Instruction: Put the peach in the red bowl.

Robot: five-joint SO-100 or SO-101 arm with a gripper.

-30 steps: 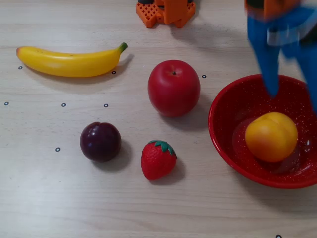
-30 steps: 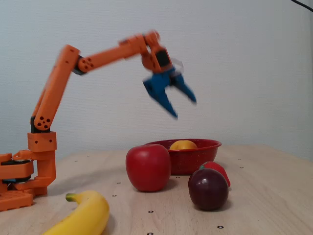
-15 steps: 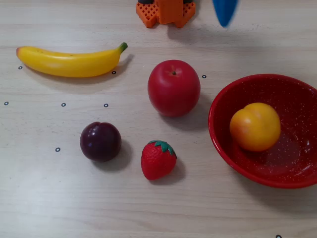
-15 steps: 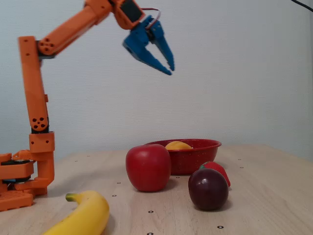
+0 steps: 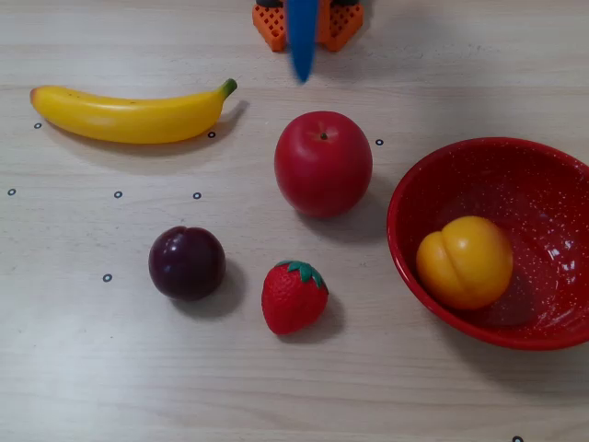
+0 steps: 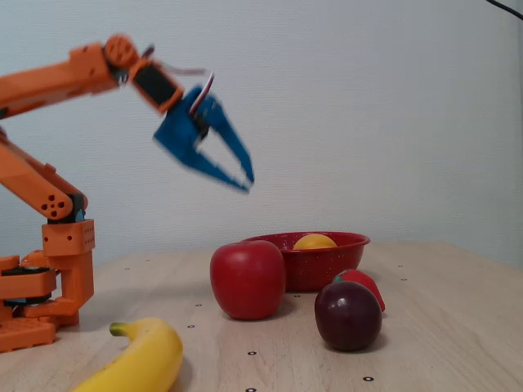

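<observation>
The peach (image 5: 465,261) is round and yellow-orange with a crease. It lies inside the red bowl (image 5: 552,180) at its left side, and in the fixed view only its top (image 6: 315,242) shows above the bowl's rim (image 6: 343,238). My blue gripper (image 6: 248,184) hangs high in the air, left of and above the bowl. It is blurred, empty, and its jaws stand a little apart. In the overhead view it shows only as a blue strip (image 5: 301,41) at the top edge.
A red apple (image 5: 323,163) stands left of the bowl. A strawberry (image 5: 294,296) and a dark plum (image 5: 187,262) lie in front of it. A banana (image 5: 129,115) lies at the far left. The orange arm base (image 6: 45,278) stands at the left in the fixed view.
</observation>
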